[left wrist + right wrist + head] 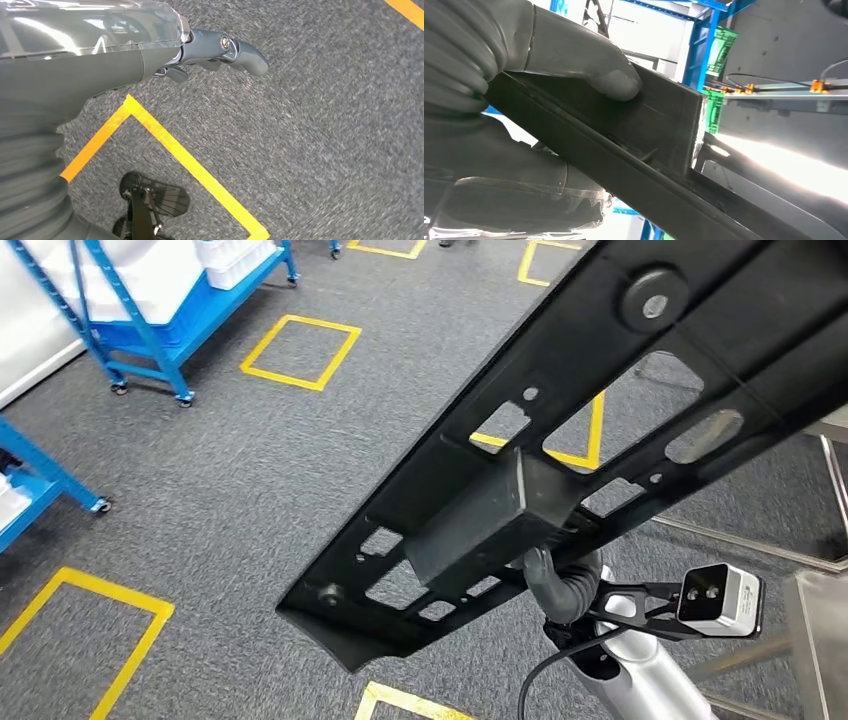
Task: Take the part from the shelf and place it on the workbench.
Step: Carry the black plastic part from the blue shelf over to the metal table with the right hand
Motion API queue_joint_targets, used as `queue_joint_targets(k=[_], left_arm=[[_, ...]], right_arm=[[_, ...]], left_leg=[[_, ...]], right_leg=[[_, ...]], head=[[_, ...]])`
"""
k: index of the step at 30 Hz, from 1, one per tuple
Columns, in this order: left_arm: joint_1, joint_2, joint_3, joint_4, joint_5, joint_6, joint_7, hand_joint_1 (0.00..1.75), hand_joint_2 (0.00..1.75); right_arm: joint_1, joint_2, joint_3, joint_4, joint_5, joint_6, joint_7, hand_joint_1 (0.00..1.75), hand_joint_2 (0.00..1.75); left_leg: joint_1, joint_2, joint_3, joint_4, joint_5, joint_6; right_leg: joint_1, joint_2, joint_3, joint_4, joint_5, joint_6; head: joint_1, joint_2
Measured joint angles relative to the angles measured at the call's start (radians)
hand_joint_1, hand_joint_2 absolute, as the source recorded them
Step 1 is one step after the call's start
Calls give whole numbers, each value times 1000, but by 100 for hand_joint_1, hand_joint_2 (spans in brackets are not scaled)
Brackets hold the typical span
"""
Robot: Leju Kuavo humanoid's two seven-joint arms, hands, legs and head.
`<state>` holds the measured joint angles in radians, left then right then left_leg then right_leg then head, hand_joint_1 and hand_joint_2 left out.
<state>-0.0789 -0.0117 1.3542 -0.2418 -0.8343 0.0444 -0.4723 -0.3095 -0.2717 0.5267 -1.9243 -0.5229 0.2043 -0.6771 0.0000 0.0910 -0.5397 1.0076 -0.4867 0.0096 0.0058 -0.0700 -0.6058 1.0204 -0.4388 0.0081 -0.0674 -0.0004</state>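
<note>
Nearest to us, our right hand (pixel 524 65) is clamped on the part (pixel 560 450), a long black perforated panel with cut-out slots and a box-shaped block on its underside. In the right wrist view the thick thumb (pixel 589 62) presses flat on the block's face while the rest of the hand wraps the panel's edge from the other side, so the grip sits on or just beside that block. In the head view the hand sits under the panel, near its lower end, with the silver right forearm (pixel 640 680) and its wrist camera (pixel 720 598) below.

The panel is off the shelf and carried in the air, its long axis running diagonally from low near our body up and away to the right. Most of its length lies beyond the grip, so we judge it will want to swing or sag as we turn.

Our left hand (pixel 220 50) hangs over the grey carpet (pixel 325 125) holding nothing, fingers loosely extended. It is well apart from the part, so the right arm alone carries it.

Further out, yellow floor squares (pixel 300 350) mark the carpet. Blue wheeled shelving (pixel 150 330) stands well off to the left. A metal frame (pixel 800 540) at the right may be the workbench edge; the panel's far end passes over it, and that is where it could catch.
</note>
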Motion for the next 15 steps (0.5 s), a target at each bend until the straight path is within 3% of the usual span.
queue_joint_targets(k=[2, 4, 6, 8, 9, 10, 11, 13, 15], left_arm=[[0, -1, 1, 0, -1, 3, 0, 0, 175], [0, -1, 1, 0, -1, 4, 0, 0, 175], [3, -2, 2, 0, -1, 4, -1, 0, 175], [8, -2, 4, 0, -2, 4, -1, 0, 175], [9, -3, 4, 0, -2, 4, -1, 0, 175], [9, -3, 4, 0, -2, 4, -1, 0, 175], [9, -3, 4, 0, -2, 4, -1, 0, 175], [9, -3, 4, 0, -2, 4, -1, 0, 175], [8, -3, 4, 0, -2, 4, -1, 0, 175]], right_arm=[[3, -21, -7, 8, -8, 0, -9, 175, 175], [5, -36, -16, 15, -12, 2, -15, 175, 175], [6, -43, -20, 20, -16, 7, -18, 175, 175], [10, -47, -20, 26, -18, 11, -19, 175, 175], [12, -49, -20, 29, -18, 11, -19, 175, 175], [14, -51, -20, 32, -19, 11, -19, 175, 175], [14, -53, -20, 33, -19, 11, -19, 175, 175], [14, -55, -20, 35, -19, 12, -19, 175, 175], [14, -57, -20, 37, -19, 12, -20, 175, 175]], left_leg=[[0, 14, 3, 0, -6, -10], [3, -15, -5, 28, -29, -19], [7, -64, -52, 136, -89, -25], [8, -80, -118, 270, -140, -28], [8, -82, -137, 299, -140, -28], [9, -83, -137, 288, -119, -27], [9, -86, -117, 235, -81, -25], [12, -123, -59, 91, -9, -19], [12, -155, -27, 19, 14, -12]], right_leg=[[2, 23, -1, -4, 3, -11], [-3, 44, 1, -11, 7, -23], [-6, 66, 2, -14, 9, -32], [-5, 92, 2, -13, 9, -35], [-5, 106, 3, -13, 9, -35], [-5, 120, 4, -11, 9, -34], [-5, 134, 5, -10, 8, -33], [-6, 159, 6, -3, 5, -27], [-8, 181, 0, 2, 4, -16]], head=[[0, 0], [0, 0], [0, 0], [0, 0], [0, 0], [0, 0], [0, 0], [0, 0], [0, 0]])
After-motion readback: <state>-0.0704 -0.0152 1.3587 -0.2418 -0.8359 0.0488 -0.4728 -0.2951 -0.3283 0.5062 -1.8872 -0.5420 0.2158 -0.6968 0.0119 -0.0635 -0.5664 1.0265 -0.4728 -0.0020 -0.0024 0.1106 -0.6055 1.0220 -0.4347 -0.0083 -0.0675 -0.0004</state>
